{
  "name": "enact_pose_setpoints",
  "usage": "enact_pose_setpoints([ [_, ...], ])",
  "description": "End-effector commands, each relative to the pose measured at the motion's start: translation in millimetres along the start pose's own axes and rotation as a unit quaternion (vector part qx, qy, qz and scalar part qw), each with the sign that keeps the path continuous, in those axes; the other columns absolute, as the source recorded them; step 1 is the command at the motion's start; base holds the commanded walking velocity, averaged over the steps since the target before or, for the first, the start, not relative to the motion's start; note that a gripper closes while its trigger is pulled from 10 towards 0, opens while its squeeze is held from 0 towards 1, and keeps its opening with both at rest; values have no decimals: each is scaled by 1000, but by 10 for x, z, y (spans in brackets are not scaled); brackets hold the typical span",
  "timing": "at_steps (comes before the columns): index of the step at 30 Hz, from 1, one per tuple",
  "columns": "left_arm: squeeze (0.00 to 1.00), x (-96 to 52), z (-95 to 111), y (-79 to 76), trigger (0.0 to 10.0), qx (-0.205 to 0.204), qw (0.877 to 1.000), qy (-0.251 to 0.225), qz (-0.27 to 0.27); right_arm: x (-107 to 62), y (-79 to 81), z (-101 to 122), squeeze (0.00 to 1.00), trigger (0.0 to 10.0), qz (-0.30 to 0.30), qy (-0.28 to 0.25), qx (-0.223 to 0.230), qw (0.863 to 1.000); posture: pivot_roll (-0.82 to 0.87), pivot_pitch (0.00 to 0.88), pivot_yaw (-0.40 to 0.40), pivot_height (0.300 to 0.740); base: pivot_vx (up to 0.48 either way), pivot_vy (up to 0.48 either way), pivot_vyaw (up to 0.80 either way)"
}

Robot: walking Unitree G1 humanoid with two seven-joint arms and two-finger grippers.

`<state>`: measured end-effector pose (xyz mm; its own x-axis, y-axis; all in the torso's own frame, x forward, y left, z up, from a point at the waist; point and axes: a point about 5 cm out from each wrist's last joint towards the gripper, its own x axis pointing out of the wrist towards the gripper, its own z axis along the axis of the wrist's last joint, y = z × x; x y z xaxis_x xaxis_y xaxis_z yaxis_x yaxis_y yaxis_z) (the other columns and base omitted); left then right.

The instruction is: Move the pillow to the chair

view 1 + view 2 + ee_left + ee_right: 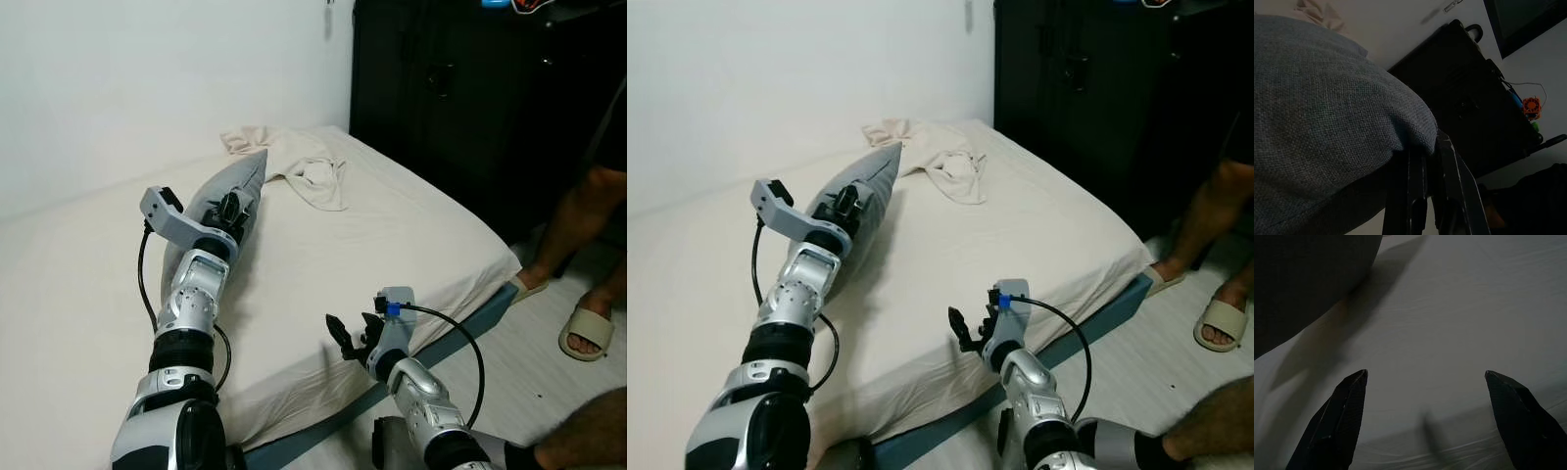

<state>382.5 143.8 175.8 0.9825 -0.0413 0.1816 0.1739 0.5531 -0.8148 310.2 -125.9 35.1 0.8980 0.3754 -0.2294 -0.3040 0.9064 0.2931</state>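
Here your left gripper [232, 210] is pinched on the grey pillow [243, 191], which stands on edge on the bed [411, 225] near a crumpled beige cloth [312, 176]. Your right gripper [349, 338] hovers over the bed's near edge, fingers spread wide.

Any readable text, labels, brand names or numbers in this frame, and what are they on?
None can be read. The grey pillow, the cream cloth, the bed sheet and the black cabinet carry no legible print. Small blue and orange items on the cabinet top are cut off and too blurred to read.
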Motion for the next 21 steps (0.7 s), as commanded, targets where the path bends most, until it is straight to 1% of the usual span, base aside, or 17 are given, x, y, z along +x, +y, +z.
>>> enact_pose_setpoints([
  [1,0,38,49,-93,10000,9,1000,-13,-16,0,7,-30,0,10000,0,2,4,1000,-110,0,86,620,0,0,0],
  [5,0,37,37,-96,10000,7,1000,-11,-16,-4,3,-32,0,10000,-1,0,3,1000,-111,0,85,620,0,0,0],
  [6,0,31,20,-91,10000,7,1000,-8,-16,-16,24,-4,0,10000,16,-19,16,1000,-113,0,85,625,0,0,0],
  [11,0,24,6,-91,10000,13,1000,-7,-17,-19,15,-2,0,10000,21,-19,16,999,-115,0,85,645,0,0,0],
  [13,0,27,26,-91,10000,24,999,-10,-20,-18,3,6,0,10000,20,-19,15,1000,-117,0,86,660,0,0,0],
  [17,0,46,75,-96,10000,30,999,-16,-21,-8,1,22,0,10000,20,-21,15,999,-117,0,84,670,0,0,0],
  [18,0,68,119,-114,10000,36,999,-22,-24,4,-5,45,0,10000,19,-23,15,999,-116,0,84,680,0,0,0],
  [21,0,84,142,-132,10000,43,998,-26,-25,15,-19,70,0,10000,20,-24,14,999,-117,0,83,695,0,0,0],
])
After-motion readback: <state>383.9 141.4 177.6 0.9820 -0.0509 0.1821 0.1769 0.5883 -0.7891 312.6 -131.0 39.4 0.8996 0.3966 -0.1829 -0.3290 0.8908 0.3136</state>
